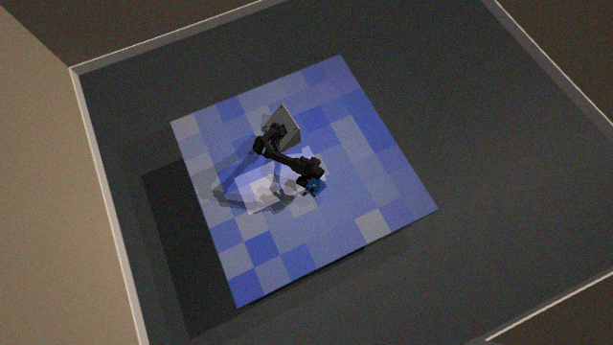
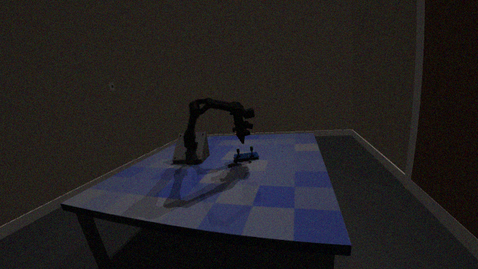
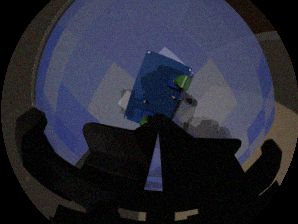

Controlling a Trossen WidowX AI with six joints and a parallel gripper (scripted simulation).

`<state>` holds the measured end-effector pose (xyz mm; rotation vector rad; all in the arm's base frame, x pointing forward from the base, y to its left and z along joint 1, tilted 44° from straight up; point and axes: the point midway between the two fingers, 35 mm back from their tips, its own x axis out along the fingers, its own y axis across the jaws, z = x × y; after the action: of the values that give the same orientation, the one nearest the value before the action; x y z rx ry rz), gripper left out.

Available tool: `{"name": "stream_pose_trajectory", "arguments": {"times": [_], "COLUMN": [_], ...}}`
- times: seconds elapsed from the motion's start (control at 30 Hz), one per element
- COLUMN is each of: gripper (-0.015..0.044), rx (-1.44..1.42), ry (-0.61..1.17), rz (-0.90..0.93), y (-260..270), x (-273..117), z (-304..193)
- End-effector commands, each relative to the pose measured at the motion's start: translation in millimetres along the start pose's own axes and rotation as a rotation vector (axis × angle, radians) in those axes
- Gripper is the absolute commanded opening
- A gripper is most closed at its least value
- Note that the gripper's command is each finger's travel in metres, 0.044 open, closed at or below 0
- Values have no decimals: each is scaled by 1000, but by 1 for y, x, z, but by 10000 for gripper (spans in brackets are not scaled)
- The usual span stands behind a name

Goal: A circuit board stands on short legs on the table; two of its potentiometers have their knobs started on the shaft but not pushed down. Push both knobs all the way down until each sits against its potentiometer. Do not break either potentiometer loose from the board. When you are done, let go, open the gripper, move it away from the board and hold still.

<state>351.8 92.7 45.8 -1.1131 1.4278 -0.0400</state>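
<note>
The blue circuit board (image 1: 321, 186) (image 2: 246, 157) (image 3: 141, 92) stands on the table. In the wrist view one green knob (image 3: 182, 81) with a pale line shows near the board's far right edge; the other green knob (image 3: 145, 120) is mostly hidden behind the fingers. In the exterior view the left knob (image 2: 237, 151) and the right knob (image 2: 252, 149) both stand up from the board; the seating of each on its potentiometer is too small to tell. My gripper (image 2: 243, 142) (image 3: 159, 120) is shut and empty, pointing down above the board, with a gap below its tips.
The patchwork blue table (image 1: 335, 216) (image 2: 276, 196) lies around the board. A grey slanted panel (image 1: 285, 117) (image 2: 202, 146) stands by the arm's base. Arm shadows fall across the table beside the board.
</note>
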Motion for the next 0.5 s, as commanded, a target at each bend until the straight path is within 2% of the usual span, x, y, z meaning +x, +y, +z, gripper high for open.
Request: {"name": "stream_pose_trajectory", "arguments": {"times": [0.0,0.47], "gripper": [0,0], "rx": [-115,-599], "ry": [0,15], "rz": [2,6], "y": [-2,-7], "x": [-2,-7], "z": [4,14]}}
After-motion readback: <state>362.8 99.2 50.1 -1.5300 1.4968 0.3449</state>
